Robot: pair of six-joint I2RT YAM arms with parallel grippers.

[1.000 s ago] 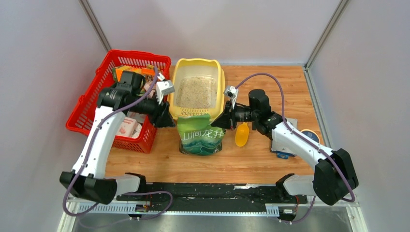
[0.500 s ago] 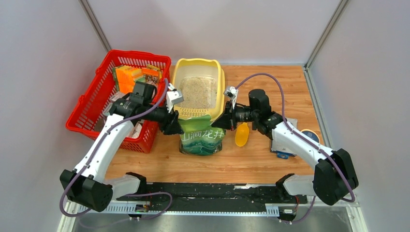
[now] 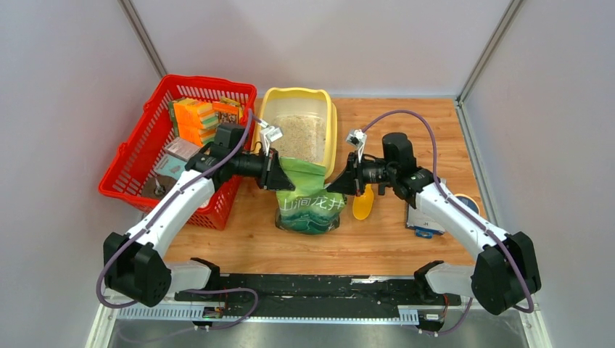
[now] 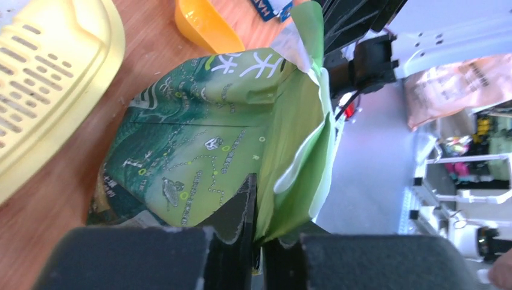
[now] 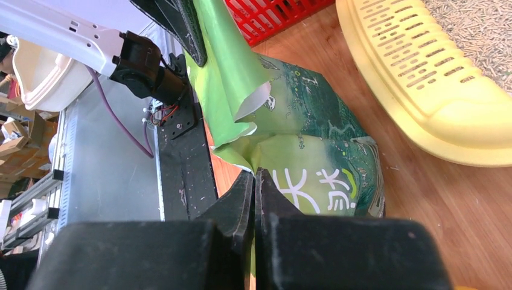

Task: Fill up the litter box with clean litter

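1. The litter box (image 3: 332, 123) sits at the far middle of the wooden table (image 3: 406, 130). The red basket (image 3: 129, 156) is just beside it on the left, and the box's slotted lip faces the arms.
2. Pale, grainy litter (image 3: 301, 138) covers the floor of the litter box.
3. A green pouch (image 3: 310, 206) with white characters stands upright on the table, just in front of the slotted lip. From above, its top overlaps the lip, but I cannot tell whether they touch.
4. The left gripper (image 3: 279, 176) is clenched on the top left corner of the pouch. In the left wrist view, the green film runs between the nearly closed fingers of the left gripper (image 4: 258, 199).
5. The right gripper (image 3: 337, 187) grasps the top right corner of the pouch. In the right wrist view, the fingers of the right gripper (image 5: 254, 181) press together with a strip of green film pinched between them.
6. The top of the pouch is spread between the two grippers. Its pale inner lining shows at the mouth in both wrist views.
7. An orange scoop (image 3: 362, 203) lies on the table just right of the pouch, partly under the right arm.
8. The basket holds orange and green packs (image 3: 194, 116) at its far end.
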